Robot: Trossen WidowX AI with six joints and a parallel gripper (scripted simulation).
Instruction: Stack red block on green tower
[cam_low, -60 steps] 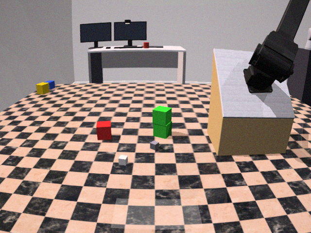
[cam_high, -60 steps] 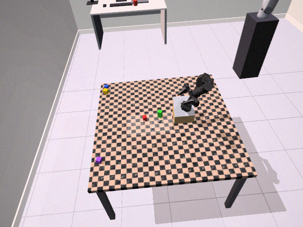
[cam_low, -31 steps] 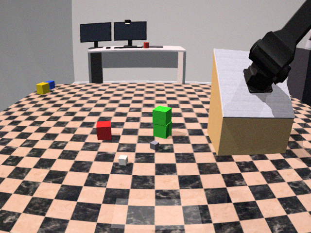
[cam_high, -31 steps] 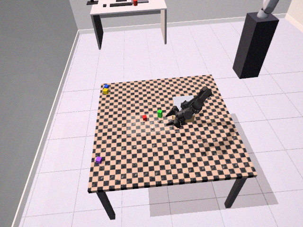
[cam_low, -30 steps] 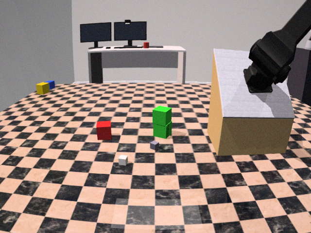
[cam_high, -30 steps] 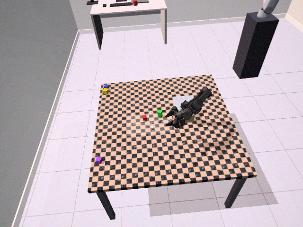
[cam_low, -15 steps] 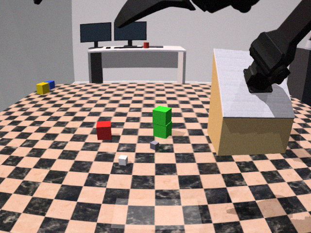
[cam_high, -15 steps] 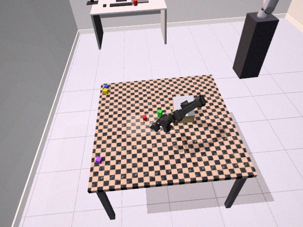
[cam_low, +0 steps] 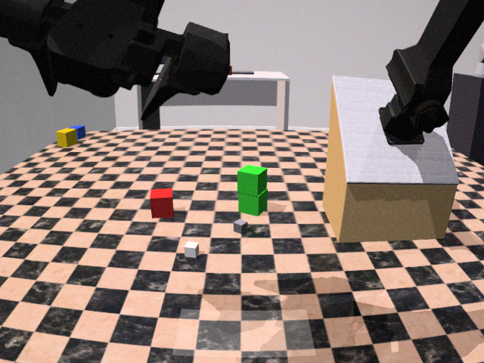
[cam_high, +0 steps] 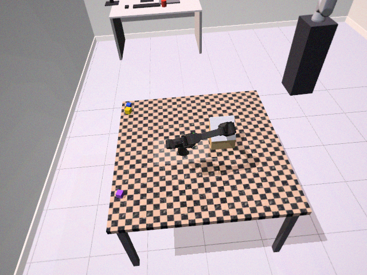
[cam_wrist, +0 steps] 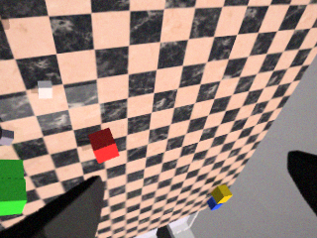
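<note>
The red block point(cam_low: 162, 203) point(cam_wrist: 104, 145) sits on the checkered table, left of the green tower in the exterior view. The green tower point(cam_low: 252, 190) point(cam_wrist: 11, 187) is two green blocks, one on the other, standing upright. It is cut by the left edge of the wrist view. My gripper point(cam_low: 97, 107) point(cam_wrist: 193, 173) is wide open and empty, well above the table. In the wrist view the red block lies up and left of the left fingertip, not between the fingers. In the top view the arm hides the red block and nearly all of the tower.
A small white cube point(cam_low: 191, 249) point(cam_wrist: 45, 90) and a small grey cube point(cam_low: 240, 226) point(cam_wrist: 7, 137) lie near the tower. The arm stands on a sloped-top box point(cam_high: 222, 144) point(cam_low: 395, 211). Yellow point(cam_high: 128, 110) and blue point(cam_high: 128, 104) blocks lie at the far left corner, a purple block point(cam_high: 119, 193) near the left edge.
</note>
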